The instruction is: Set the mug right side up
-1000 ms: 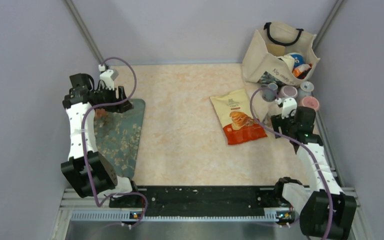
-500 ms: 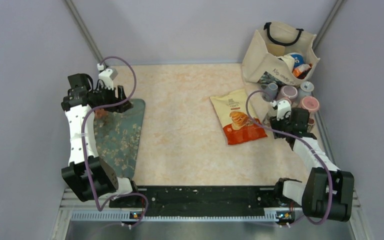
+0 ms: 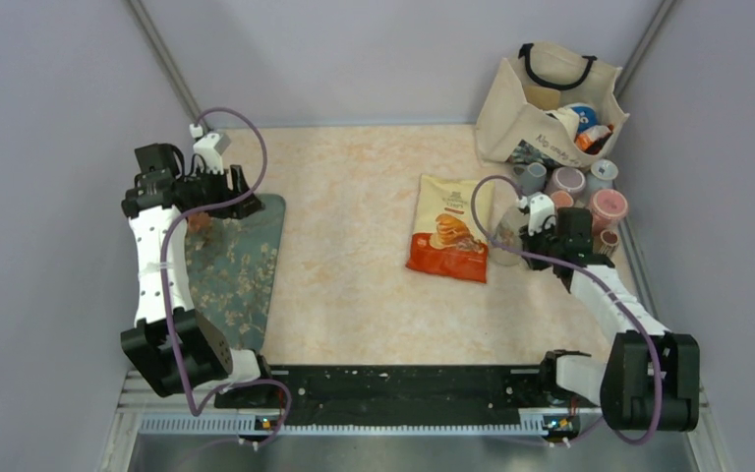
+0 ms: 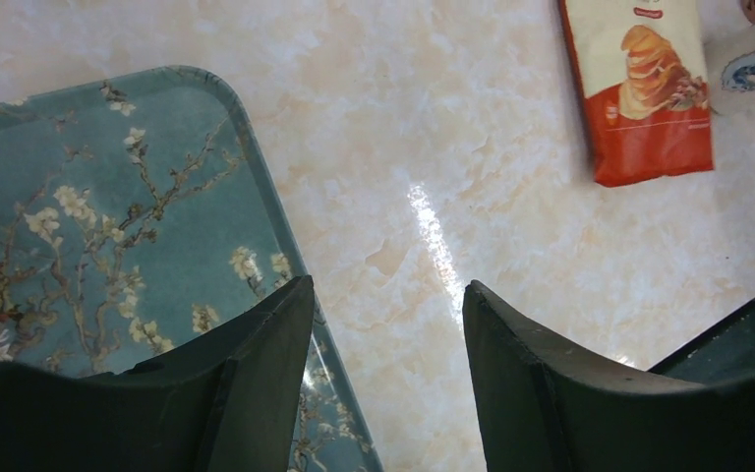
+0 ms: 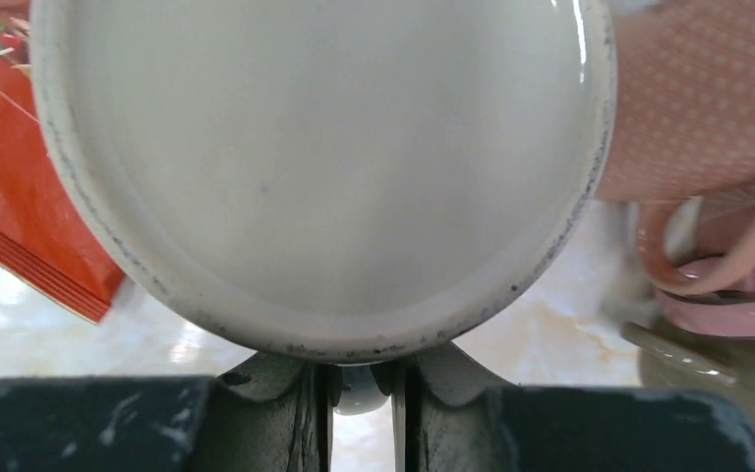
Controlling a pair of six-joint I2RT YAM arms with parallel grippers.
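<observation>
White glazed mug (image 5: 315, 167): whereabouts? (First)
Right of centre in the overhead frame, between snack bag (image 3: 447, 241) and pink cups (image 5: 708, 128). Its round end fills the right wrist frame, straight ahead of the right gripper (image 5: 362, 379). (Second)
Tool condition? (First)
Jaws narrow, nipping a pale sliver under the mug's lower edge. Handle or rim, cannot tell. Left gripper (image 4: 388, 305): wide, empty, over the tray (image 4: 108, 197) edge, well apart. (Second)
Axis? (First)
Judged in line with the right gripper's reach, so righting likely needs a wrist turn. Base or mouth facing: unclear. From overhead, only a pale smudge shows. (Second)
</observation>
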